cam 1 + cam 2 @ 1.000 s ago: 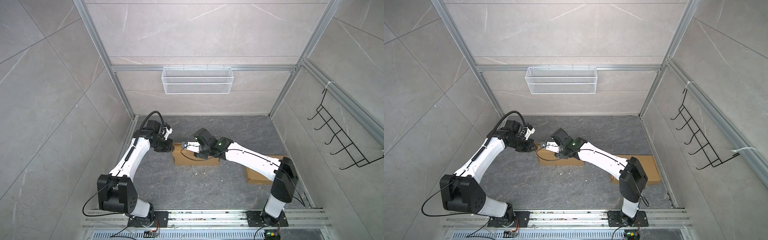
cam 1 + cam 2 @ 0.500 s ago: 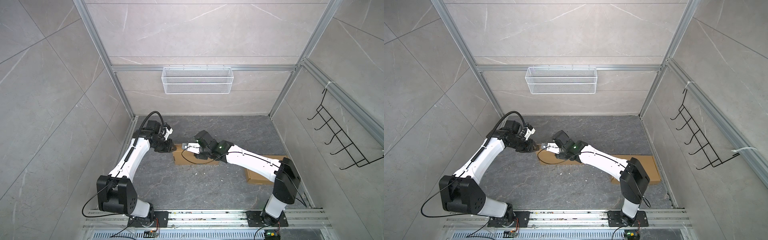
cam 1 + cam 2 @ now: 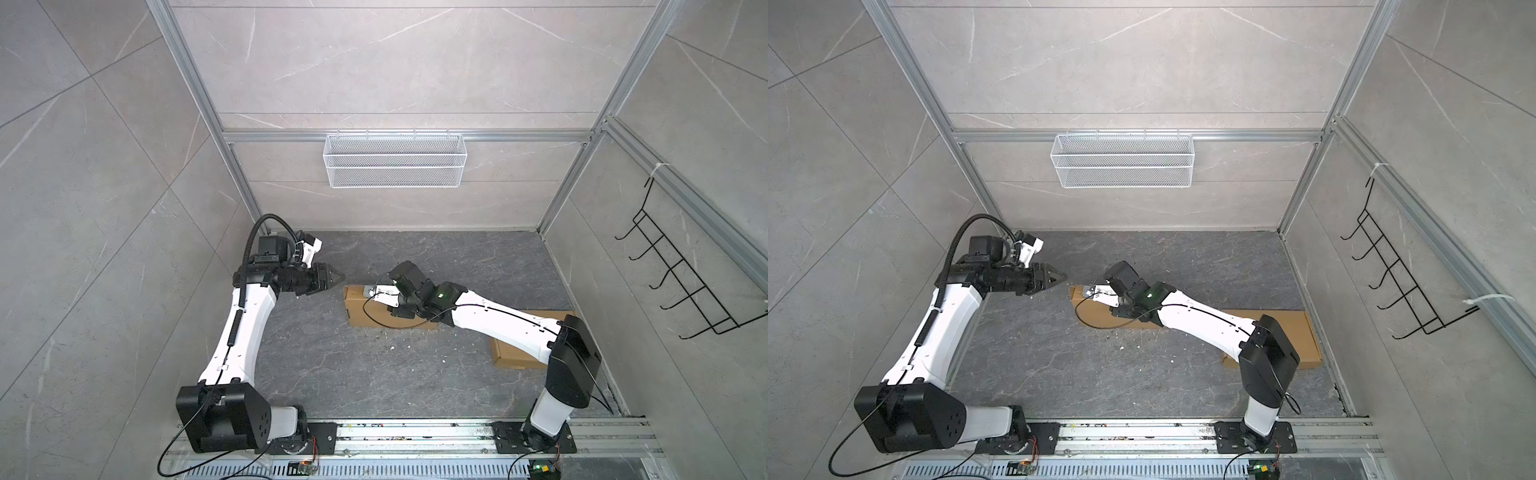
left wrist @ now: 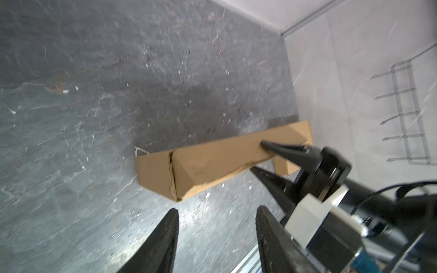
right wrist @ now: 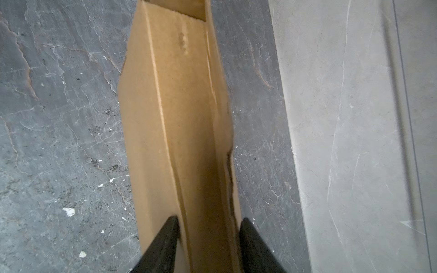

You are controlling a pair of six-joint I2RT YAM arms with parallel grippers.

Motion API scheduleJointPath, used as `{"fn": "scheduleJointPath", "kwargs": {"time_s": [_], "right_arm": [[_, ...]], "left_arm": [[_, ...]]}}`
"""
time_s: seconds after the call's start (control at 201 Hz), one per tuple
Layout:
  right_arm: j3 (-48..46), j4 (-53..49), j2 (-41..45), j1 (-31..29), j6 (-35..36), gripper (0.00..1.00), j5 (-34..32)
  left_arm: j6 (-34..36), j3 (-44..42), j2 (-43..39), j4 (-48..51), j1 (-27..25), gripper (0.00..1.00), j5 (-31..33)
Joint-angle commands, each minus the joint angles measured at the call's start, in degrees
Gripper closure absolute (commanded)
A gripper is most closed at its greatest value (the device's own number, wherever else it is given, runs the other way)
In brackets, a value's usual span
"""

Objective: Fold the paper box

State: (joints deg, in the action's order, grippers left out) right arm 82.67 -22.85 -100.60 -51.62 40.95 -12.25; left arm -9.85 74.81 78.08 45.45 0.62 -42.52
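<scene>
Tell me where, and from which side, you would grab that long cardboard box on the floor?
Probably across its narrow width, from above: the box lies flat and long, so only its width fits inside the jaws. The right end effector clamps it that way.

Can't see mid-span of the long brown cardboard box (image 3: 353, 307) in both top views: buried under the white right arm (image 3: 498, 328). Can't make out the right pincer (image 5: 209, 218) tips there either. In right wrist view, cropped by frame edges at both box ends and the pincer fingers; can't tell whether gripping or just straddling. Only slightly blurred in left wrist view; left pincer (image 4: 216, 208) fingers cropped too.
</scene>
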Motion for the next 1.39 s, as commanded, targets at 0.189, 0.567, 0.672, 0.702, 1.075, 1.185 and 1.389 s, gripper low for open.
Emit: {"fn": "scheduleJointPath", "kwargs": {"time_s": [0.189, 0.567, 0.672, 0.702, 1.075, 1.185, 1.389], "right_arm": [[-2.0, -1.0, -0.7, 0.1, -1.2, 0.57, -0.5], [-1.7, -1.3, -0.8, 0.2, -1.5, 0.59, -0.5], [-1.9, -1.3, -0.8, 0.2, -1.7, 0.60, -0.6], [-2.0, -1.2, -0.8, 0.2, -1.7, 0.60, -0.6], [-2.5, -1.1, -0.6, 0.2, -2.0, 0.60, -0.7], [-2.7, -1.0, -0.7, 0.2, -2.1, 0.60, -0.7], [-3.0, -0.5, -1.0, 0.1, -2.5, 0.61, -0.7]], "left_arm": [[-5.5, 0.4, 7.3, -6.5, -0.6, 0.46, -3.9], [-4.7, -4.0, 11.1, -9.0, -0.6, 0.51, -6.4], [-3.7, -5.5, 11.3, -8.6, -0.6, 0.54, -6.6], [-3.3, -5.9, 11.3, -8.2, -0.6, 0.56, -6.6], [-1.4, -7.1, 11.7, -5.2, -0.6, 0.69, -3.6], [-4.0, -5.1, 9.9, -6.3, -1.3, 0.57, -4.5], [-4.7, -4.3, 9.6, -7.3, -2.3, 0.47, -4.2]]}}
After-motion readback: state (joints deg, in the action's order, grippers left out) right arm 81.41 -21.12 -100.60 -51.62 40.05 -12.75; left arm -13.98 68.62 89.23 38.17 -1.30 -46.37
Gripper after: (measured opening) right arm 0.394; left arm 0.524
